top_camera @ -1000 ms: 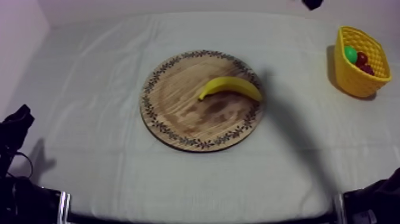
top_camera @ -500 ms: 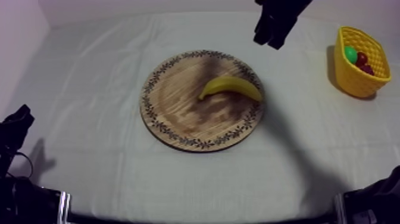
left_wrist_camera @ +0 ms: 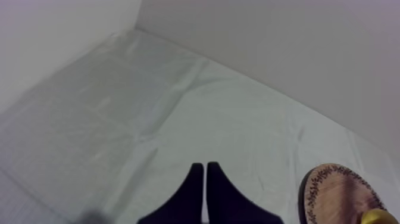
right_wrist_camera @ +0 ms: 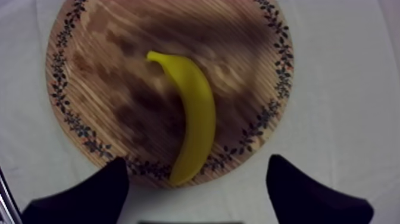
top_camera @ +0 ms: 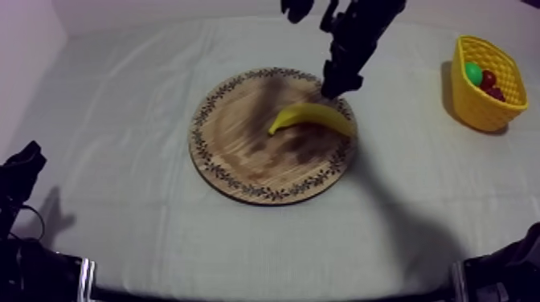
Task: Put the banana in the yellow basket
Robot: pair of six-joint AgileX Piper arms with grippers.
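Top view: the right gripper (top_camera: 341,84), upper centre, hangs over the far rim of the wooden board (top_camera: 241,153), beside the banana (top_camera: 313,116) lying there. The yellow basket (top_camera: 474,108) sits at the right edge.
Left wrist: left gripper (left_wrist_camera: 205,170), jaws together.
Right wrist: jaws wide apart above the banana.

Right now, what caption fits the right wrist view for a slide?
Open right gripper above the banana lying on the round wooden board.

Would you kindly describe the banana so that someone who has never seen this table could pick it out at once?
At the middle of the cloth-covered table lies a round wooden board with a patterned rim. The banana lies on the half nearer the yellow basket. Long, curved and yellow, it is the only thing on the board; the other fruit sit in the basket.
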